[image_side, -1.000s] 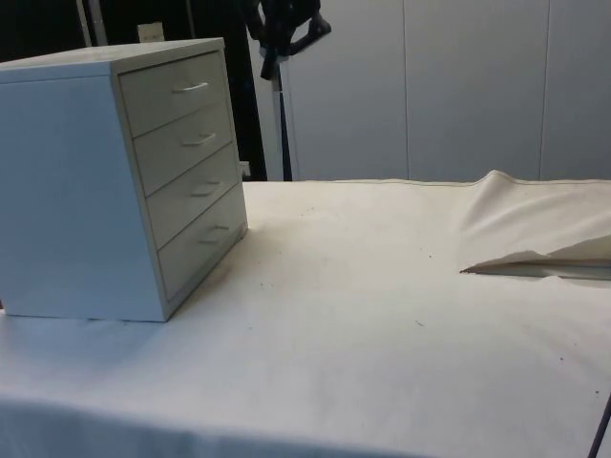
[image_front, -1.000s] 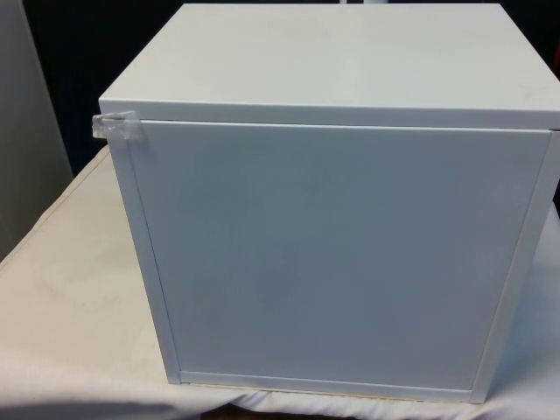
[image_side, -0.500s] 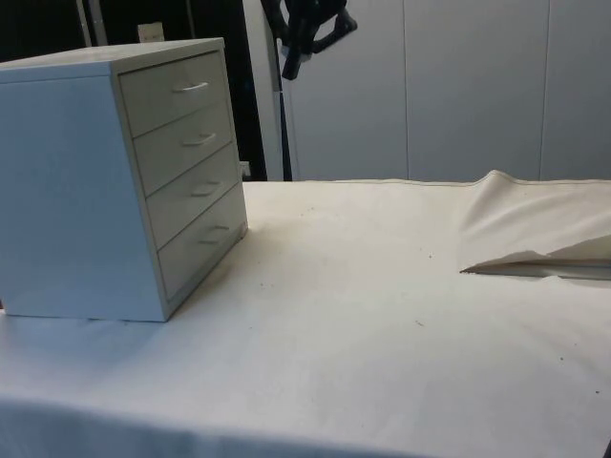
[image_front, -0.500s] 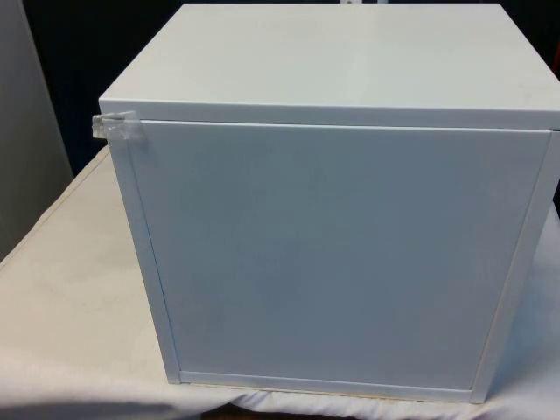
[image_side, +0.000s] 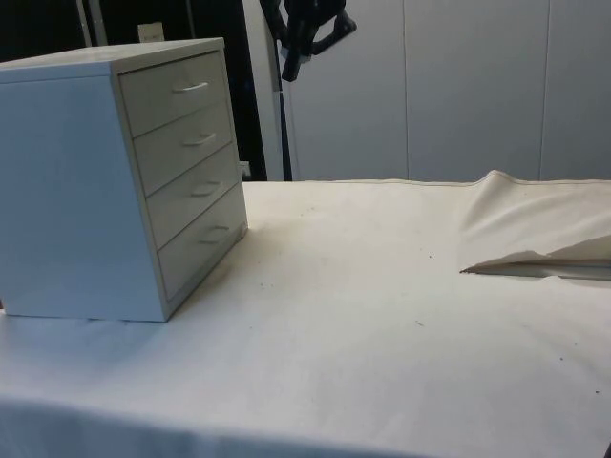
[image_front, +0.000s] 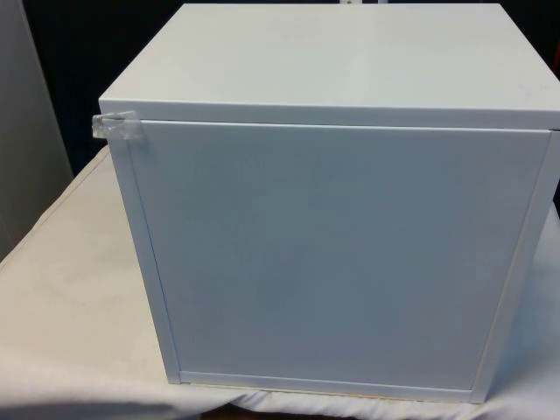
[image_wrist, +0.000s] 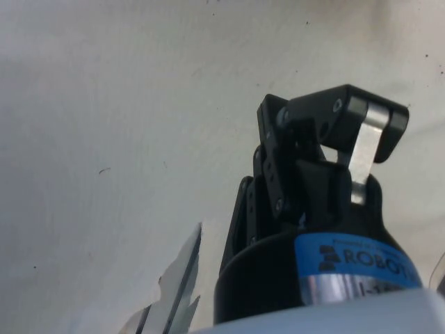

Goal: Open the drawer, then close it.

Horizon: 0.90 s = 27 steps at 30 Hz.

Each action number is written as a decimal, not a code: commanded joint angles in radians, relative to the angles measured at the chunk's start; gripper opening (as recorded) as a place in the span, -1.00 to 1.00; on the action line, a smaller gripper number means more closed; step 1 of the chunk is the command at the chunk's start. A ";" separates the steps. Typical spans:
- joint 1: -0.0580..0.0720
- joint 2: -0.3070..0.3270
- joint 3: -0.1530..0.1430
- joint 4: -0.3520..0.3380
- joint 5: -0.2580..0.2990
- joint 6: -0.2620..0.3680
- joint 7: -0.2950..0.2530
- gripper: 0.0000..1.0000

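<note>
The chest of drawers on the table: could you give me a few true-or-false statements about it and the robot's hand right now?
1. The chest of drawers has four drawers. True.
2. The top drawer is pulled out. False: all four fronts sit flush with the chest, so every drawer is shut.
3. The gripper is gripping a drawer handle. False: it hangs high above the table, apart from the chest.
4. The white cloth is rumpled into a fold away from the chest. True.
5. In the front view the chest shows its drawer fronts. False: it turns a plain panel to that camera.
</note>
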 commanded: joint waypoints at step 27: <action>0.000 0.000 0.000 0.000 0.000 -0.001 0.000 0.18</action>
